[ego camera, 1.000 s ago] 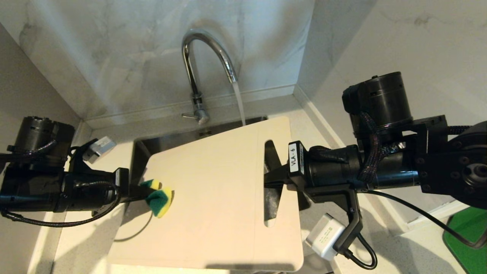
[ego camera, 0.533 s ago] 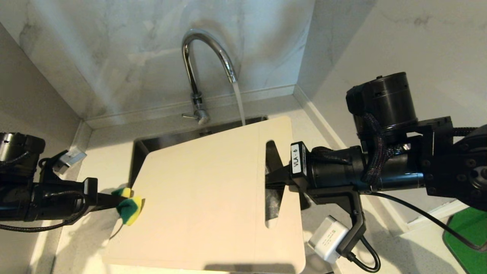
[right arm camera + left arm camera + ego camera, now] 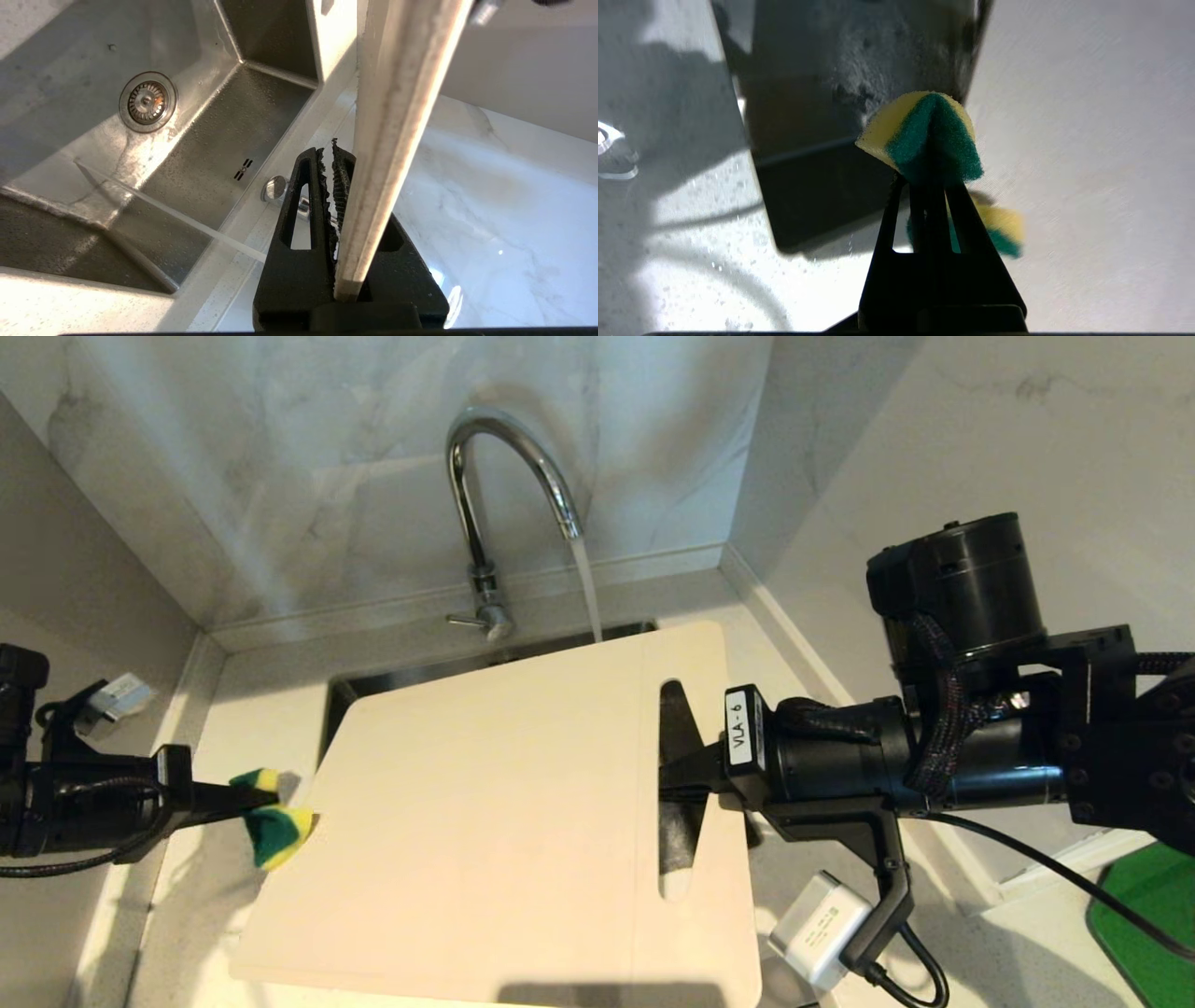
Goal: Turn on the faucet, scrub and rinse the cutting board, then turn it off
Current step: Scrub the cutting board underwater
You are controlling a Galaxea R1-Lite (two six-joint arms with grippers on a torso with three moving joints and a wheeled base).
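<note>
Your right gripper (image 3: pixel 686 777) clamps the cutting board (image 3: pixel 485 821) at its slot, holding it over the sink (image 3: pixel 196 154) under the running faucet (image 3: pixel 509 476). Left gripper (image 3: pixel 238 798), pinched on the sponge (image 3: pixel 273 829), sits at the board's left edge.

Cream-white across the cutting board (image 3: pixel 504 803), plain and unpatterned, with a paler worn edge in the right wrist view (image 3: pixel 387 154). Shiny chrome on the faucet (image 3: pixel 495 495), mirroring the pale wall. Green scouring face over yellow foam on the sponge (image 3: pixel 271 826), the two colours folded into bands (image 3: pixel 924 135). Matte black on the left gripper (image 3: pixel 229 793) and the right gripper (image 3: pixel 677 777). Grey-white marble veining on the wall (image 3: pixel 280 448). Dull steel grey in the sink (image 3: pixel 196 130), speckled with droplets. Bright green on a mat (image 3: pixel 1158 905) at the far right
</note>
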